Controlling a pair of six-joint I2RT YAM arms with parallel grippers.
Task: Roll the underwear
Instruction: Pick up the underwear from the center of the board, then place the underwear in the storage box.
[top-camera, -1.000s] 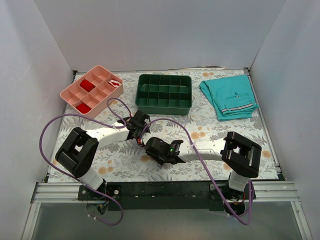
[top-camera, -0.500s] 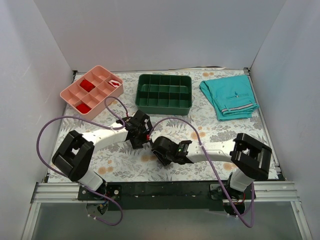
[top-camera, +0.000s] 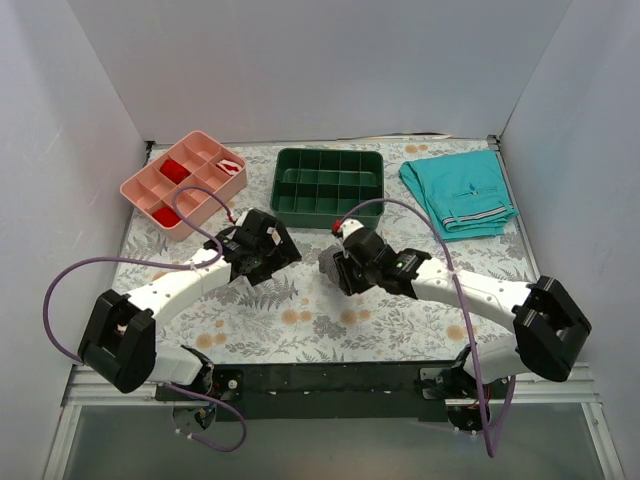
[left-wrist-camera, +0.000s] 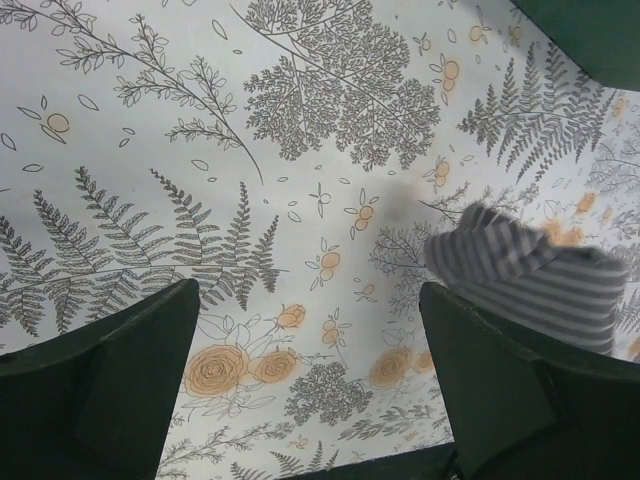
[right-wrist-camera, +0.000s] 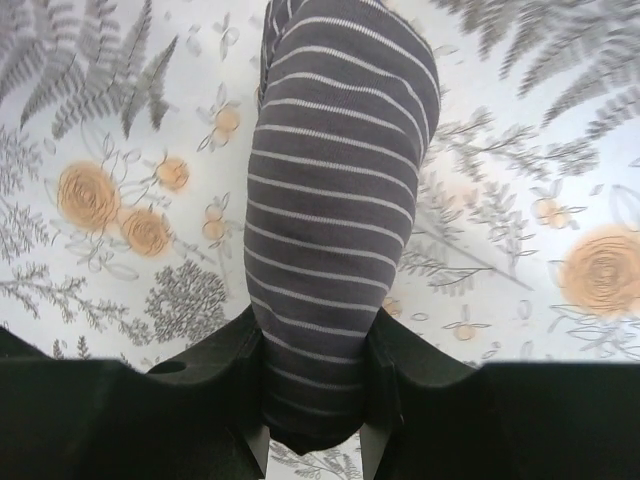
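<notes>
The underwear (right-wrist-camera: 340, 200) is a tight roll of dark grey cloth with thin white stripes. My right gripper (right-wrist-camera: 315, 365) is shut on its near end, and the rest of the roll sticks out past the fingers above the flowered table cover. From above, the right gripper (top-camera: 338, 268) sits at mid-table and the roll is mostly hidden under it. My left gripper (left-wrist-camera: 305, 330) is open with only the table cover between its fingers. The roll's end (left-wrist-camera: 530, 270) shows just beyond its right finger (left-wrist-camera: 480, 390). From above, the left gripper (top-camera: 268, 248) is to the left of the right one.
A green divided organiser (top-camera: 328, 187) stands at the back centre, and its corner (left-wrist-camera: 590, 30) shows in the left wrist view. A pink divided tray (top-camera: 150, 185) with red items is at the back left. Folded teal shorts (top-camera: 460, 195) lie at the back right. White walls enclose the table.
The left gripper has opened and drawn away to the left. The right gripper, still shut on the roll, has moved up the table toward the green organiser.
</notes>
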